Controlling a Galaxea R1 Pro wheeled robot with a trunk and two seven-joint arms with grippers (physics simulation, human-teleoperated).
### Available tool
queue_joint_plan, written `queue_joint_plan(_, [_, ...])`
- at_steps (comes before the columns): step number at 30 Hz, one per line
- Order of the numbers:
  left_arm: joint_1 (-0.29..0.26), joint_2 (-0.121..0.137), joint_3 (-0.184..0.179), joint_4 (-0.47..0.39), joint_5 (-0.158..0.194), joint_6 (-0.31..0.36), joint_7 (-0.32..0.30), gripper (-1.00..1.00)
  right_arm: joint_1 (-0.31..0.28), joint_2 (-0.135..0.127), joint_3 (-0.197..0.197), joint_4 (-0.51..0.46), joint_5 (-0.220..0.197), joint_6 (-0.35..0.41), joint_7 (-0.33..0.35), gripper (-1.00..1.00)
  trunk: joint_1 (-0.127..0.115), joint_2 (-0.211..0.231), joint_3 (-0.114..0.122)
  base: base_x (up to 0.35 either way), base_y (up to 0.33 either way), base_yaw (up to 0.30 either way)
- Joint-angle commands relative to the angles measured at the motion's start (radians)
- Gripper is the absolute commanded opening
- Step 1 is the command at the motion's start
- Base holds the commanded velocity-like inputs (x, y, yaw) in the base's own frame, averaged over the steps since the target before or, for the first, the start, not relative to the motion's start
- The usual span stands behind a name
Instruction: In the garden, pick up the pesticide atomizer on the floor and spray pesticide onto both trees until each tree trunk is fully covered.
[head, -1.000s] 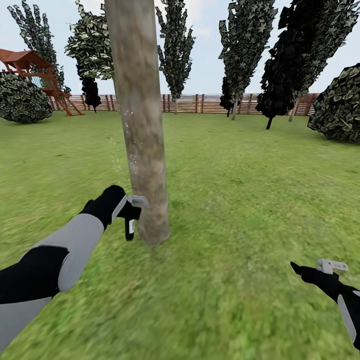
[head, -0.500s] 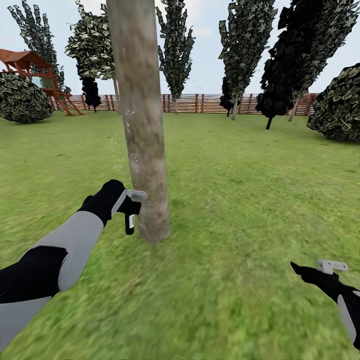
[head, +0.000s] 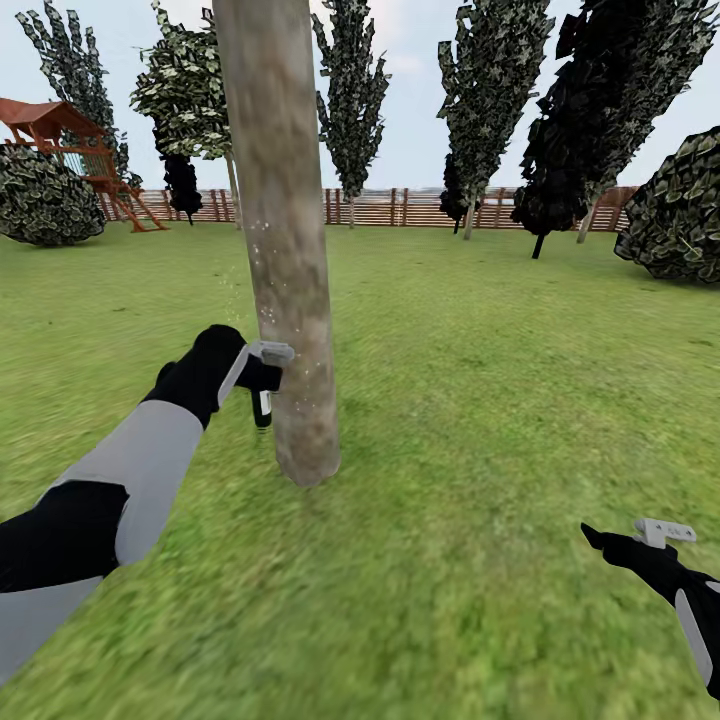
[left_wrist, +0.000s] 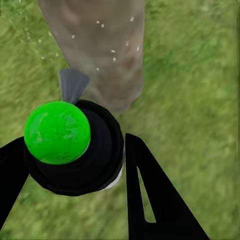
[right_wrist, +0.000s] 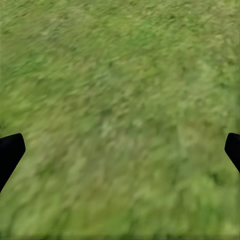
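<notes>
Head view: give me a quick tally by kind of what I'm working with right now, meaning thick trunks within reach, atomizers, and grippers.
Thick tree trunk close in front: 1
Pesticide atomizer, held in the left gripper beside the trunk: 1
Grippers: 2, the left gripper and the right gripper
Total: 4

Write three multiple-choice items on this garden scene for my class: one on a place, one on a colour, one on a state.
1. Where is the pesticide atomizer?
A. lying on the grass
B. in the left gripper, beside the tree trunk
C. in the right gripper

2. What colour is the ball on the atomizer in the left wrist view?
A. red
B. blue
C. green

3. How are the right gripper's jaws?
A. open
B. shut on a branch
C. shut on the atomizer

Key: 1 B, the bottle hangs from the left gripper by the trunk. 2 C, it renders bright green. 3 A, only grass lies between them.
</notes>
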Motion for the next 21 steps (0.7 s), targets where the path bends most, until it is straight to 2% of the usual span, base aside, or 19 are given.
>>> queue_joint_plan(1, [-0.008, 0.0, 0.0, 0.0, 0.0, 0.0, 0.0, -1.0, 0.0, 0.0, 0.0, 0.0, 0.0, 0.0, 0.0, 1.0, 0.0, 0.0, 0.0, 0.0, 0.0, 0.0])
queue_joint_plan(13, [-0.135, -0.002, -0.002, 0.01, 0.0, 0.008, 0.0, -1.0, 0.0, 0.0, 0.0, 0.0, 0.0, 0.0, 0.0, 1.0, 0.0, 0.0, 0.0, 0.0, 0.0, 0.0])
queue_joint_plan(17, [-0.16, -0.002, -0.002, 0.012, 0.0, 0.009, -0.001, -1.0, 0.0, 0.0, 0.0, 0.0, 0.0, 0.0, 0.0, 1.0, 0.0, 0.0, 0.0, 0.0, 0.0, 0.0])
queue_joint_plan(21, [-0.203, -0.002, -0.002, 0.047, 0.0, 0.009, -0.001, -1.0, 0.001, 0.0, 0.0, 0.0, 0.0, 0.0, 0.0, 1.0, 0.0, 0.0, 0.0, 0.0, 0.0, 0.0])
